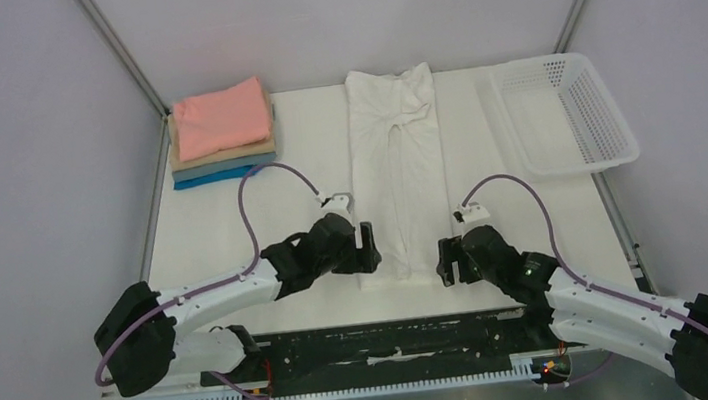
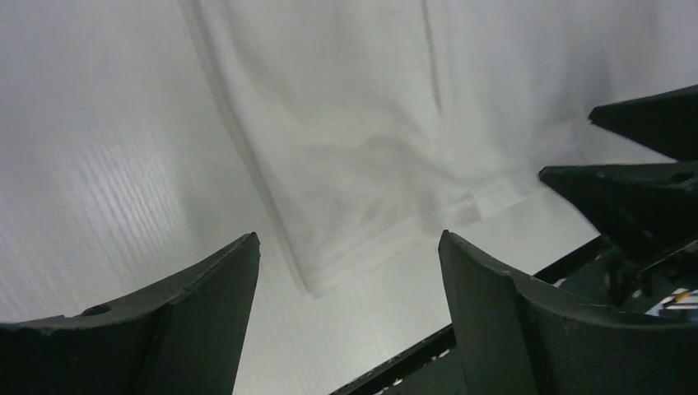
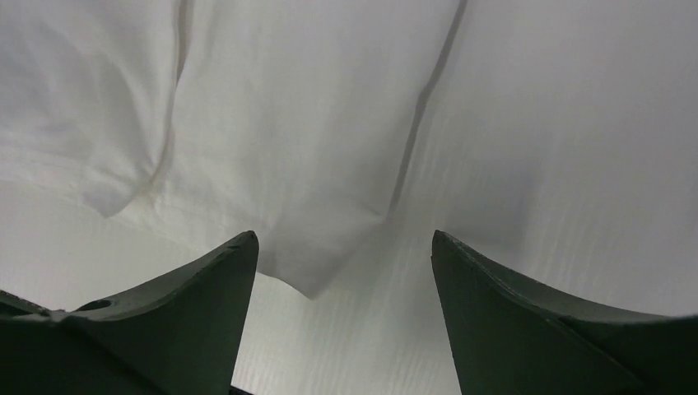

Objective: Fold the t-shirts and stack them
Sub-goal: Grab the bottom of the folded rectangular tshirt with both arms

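the white t-shirt lies in a long strip on the bench. left pincer and right pincer flank its near hem, both spread apart and empty.

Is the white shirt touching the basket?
Apart. The top view shows a strip of bare table between the white shirt and the basket, which sits off to the shirt's right.

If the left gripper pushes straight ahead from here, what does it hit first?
Likely the near corner of the white shirt, framed by the open left gripper; height above it is unclear.
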You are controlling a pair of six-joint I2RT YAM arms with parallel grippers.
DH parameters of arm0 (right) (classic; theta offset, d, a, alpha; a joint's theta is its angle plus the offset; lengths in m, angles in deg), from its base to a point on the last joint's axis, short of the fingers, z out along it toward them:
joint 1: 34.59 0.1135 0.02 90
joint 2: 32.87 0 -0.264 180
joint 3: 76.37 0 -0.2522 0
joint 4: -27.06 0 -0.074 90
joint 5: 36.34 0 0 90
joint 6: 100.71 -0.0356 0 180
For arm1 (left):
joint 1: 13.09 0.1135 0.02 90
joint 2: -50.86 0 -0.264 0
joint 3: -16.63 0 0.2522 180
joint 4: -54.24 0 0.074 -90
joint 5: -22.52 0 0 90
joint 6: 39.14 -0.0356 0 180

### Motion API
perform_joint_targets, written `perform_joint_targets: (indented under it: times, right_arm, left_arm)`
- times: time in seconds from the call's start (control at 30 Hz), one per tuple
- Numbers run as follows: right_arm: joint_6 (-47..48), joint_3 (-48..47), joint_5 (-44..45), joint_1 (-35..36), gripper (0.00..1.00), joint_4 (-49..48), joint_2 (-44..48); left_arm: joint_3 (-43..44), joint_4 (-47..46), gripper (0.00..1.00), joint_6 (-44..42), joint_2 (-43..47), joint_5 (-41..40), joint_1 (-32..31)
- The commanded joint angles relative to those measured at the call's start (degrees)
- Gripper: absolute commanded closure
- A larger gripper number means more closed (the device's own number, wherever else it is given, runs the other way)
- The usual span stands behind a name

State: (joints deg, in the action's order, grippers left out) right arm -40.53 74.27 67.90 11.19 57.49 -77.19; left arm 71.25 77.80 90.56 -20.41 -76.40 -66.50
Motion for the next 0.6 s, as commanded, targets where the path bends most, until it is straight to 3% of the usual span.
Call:
perform_joint_targets:
  times: [0.0, 0.13, 0.33, 0.57]
  right_arm:
    - [-2.2, 2.7, -2.6, -0.2, 0.22, -2.7, 0.6]
    - [-4.1, 5.4, -3.4, -0.2, 0.30, -5.6, 1.2]
    - [-4.8, 6.5, -2.7, -0.2, 0.34, -7.5, 1.6]
    - [-6.1, 6.9, -4.0, -0.1, 0.57, -3.8, 2.4]
  left_arm:
    - [-3.0, 0.4, 0.17, 7.9, -0.4, -6.0, -3.9]
    - [-4.7, -0.1, 0.27, 9.7, -2.5, -7.5, -6.3]
    - [-4.4, -0.5, 0.42, 10.9, -7.8, -6.1, -6.8]
    - [-6.2, 2.7, 0.47, 14.7, -8.8, -7.7, -8.9]
